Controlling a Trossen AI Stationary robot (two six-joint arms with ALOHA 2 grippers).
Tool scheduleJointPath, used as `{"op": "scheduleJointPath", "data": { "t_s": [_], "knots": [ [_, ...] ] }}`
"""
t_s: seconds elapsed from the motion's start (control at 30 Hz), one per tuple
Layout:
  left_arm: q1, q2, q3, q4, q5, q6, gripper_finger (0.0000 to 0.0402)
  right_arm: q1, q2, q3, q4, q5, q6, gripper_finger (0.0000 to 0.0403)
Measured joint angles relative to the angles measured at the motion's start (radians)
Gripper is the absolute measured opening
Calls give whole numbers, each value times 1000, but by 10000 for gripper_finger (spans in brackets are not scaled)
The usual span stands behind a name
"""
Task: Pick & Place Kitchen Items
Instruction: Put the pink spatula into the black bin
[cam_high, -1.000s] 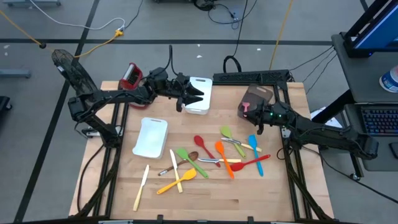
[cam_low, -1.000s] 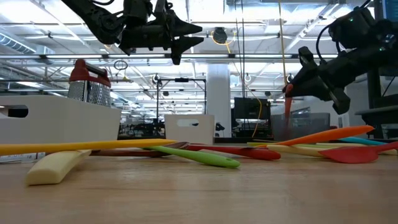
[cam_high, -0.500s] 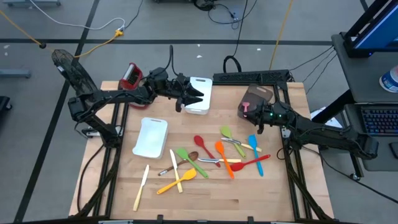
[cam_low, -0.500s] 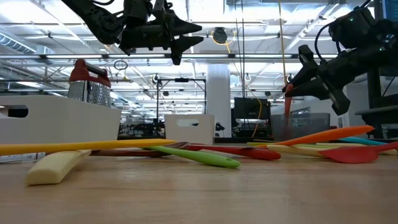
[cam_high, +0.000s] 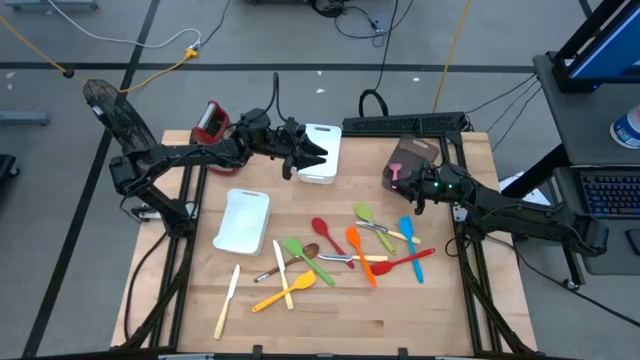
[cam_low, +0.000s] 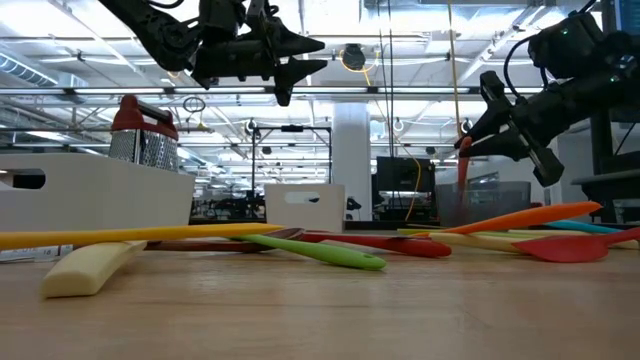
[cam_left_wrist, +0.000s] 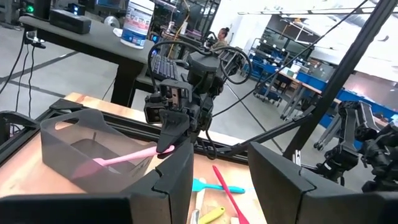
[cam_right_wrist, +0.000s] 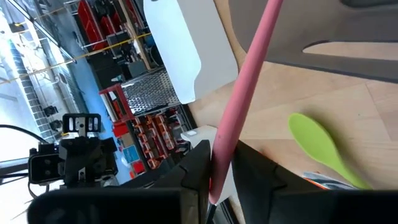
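My right gripper (cam_high: 410, 184) is shut on a pink utensil (cam_left_wrist: 124, 159) at the near edge of the grey bin (cam_high: 412, 157) at the table's far right. The utensil's far end slants down inside the bin. My left gripper (cam_high: 305, 152) is open and empty, held high over the white bin (cam_high: 322, 152) at the far middle; it also shows in the low view (cam_low: 305, 55). Several coloured spoons and spatulas lie flat on the table's middle, among them a red spoon (cam_high: 321, 229), an orange spatula (cam_high: 355, 246) and a blue spatula (cam_high: 408, 232). My right gripper pinches the pink utensil's handle (cam_right_wrist: 219, 163) between its two fingers, close to the handle's free end. The fingers lie across the handle. The utensil is tilted, and its other end (cam_left_wrist: 99, 163) reaches down into the grey bin; I cannot tell whether it touches the floor.
A white tray (cam_high: 243, 222) lies at the middle left. A metal grater with a red top (cam_high: 210, 122) stands at the far left. Cream knives (cam_high: 228, 300) and yellow utensils (cam_high: 285, 292) lie toward the near edge.
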Motion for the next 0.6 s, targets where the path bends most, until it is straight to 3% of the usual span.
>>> {"op": "scheduleJointPath", "data": {
  "t_s": [0.6],
  "knots": [
    [3, 0, 0, 0, -2, -1, 157, 0, -21, 0, 8, 0, -17, 51]
  ]
}}
